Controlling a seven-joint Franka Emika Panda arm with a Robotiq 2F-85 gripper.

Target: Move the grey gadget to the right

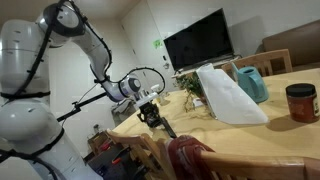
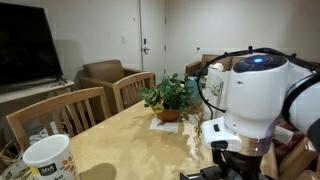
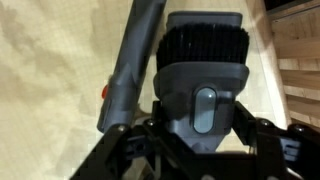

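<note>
Only blurred mug (image 2: 47, 158) print; gripped grey gadget (image 3: 203, 75)

Both exterior views face the table (image 1: 250, 140) from different sides, sharing the plant (image 2: 170, 97); the wrist view looks down close.

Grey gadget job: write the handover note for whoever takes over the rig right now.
Grip: the tool is shut on the grey gadget, across its body.
Position: the gadget is at the end of the table nearest the robot; I cannot tell whether it is lifted clear.
Done: grasp.
Left: carry it right, set it down, release.
</note>
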